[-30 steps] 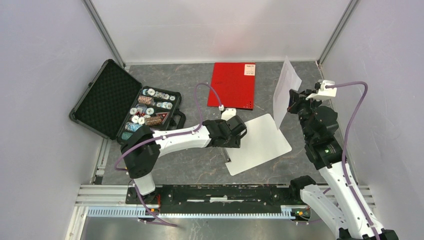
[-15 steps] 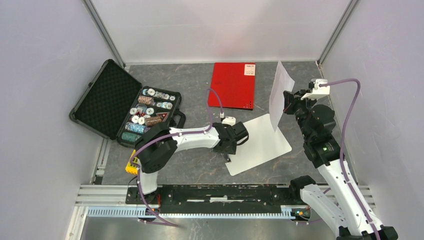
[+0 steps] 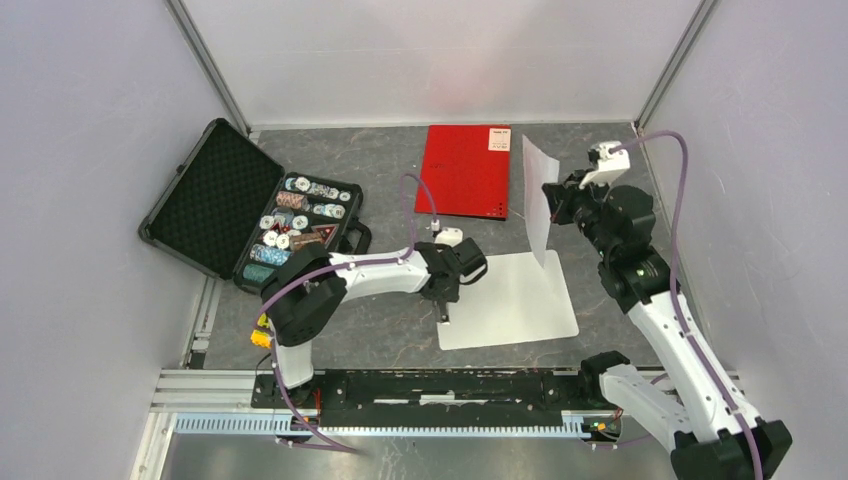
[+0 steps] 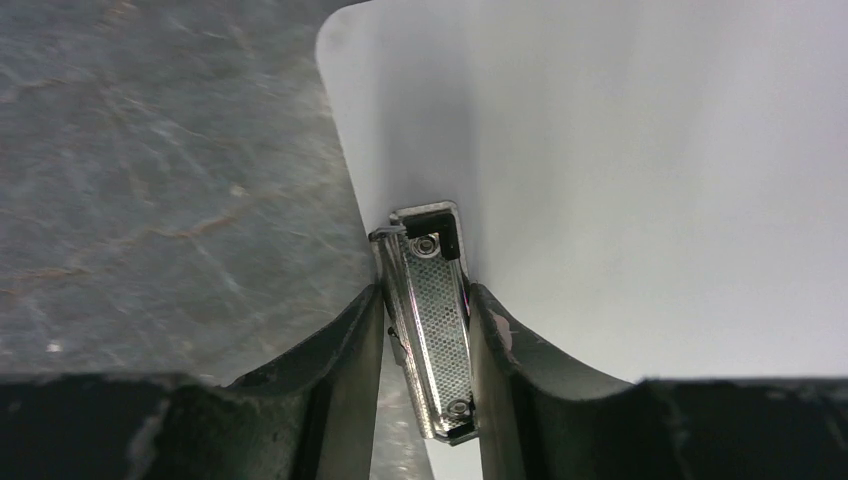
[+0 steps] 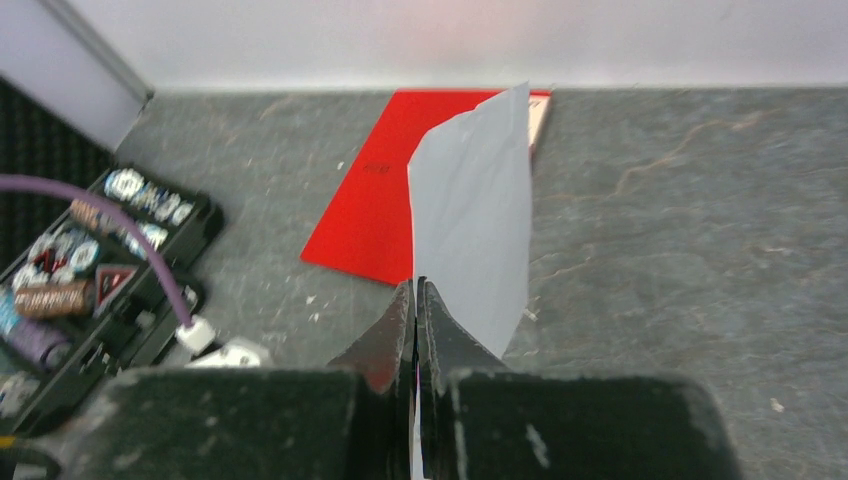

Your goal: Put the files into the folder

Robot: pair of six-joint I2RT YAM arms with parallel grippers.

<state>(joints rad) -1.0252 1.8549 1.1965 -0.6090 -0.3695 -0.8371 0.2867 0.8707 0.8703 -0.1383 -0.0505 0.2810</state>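
Note:
The red folder [image 3: 465, 170] lies closed and flat at the back of the table, also in the right wrist view [image 5: 385, 215]. My right gripper [image 3: 557, 203] is shut on the files [image 3: 538, 200], white sheets that stand upright on edge just right of the folder. In the right wrist view the files [image 5: 475, 220] rise from between my right gripper's [image 5: 415, 285] pressed fingertips. My left gripper [image 4: 425, 300] sits low at the left edge of the white clipboard [image 3: 510, 300], jaws closing on both sides of its metal clip [image 4: 430, 320].
An open black foam-lined case [image 3: 250, 215] of chips stands at the left, its tray also in the right wrist view [image 5: 90, 270]. White walls close off the back and both sides. The clipboard [image 4: 650, 180] covers the table's middle right.
My right gripper has carried the upright files leftward, closer to the folder. My left jaws have narrowed onto the clip, and the clipboard has turned squarer to the table edge.

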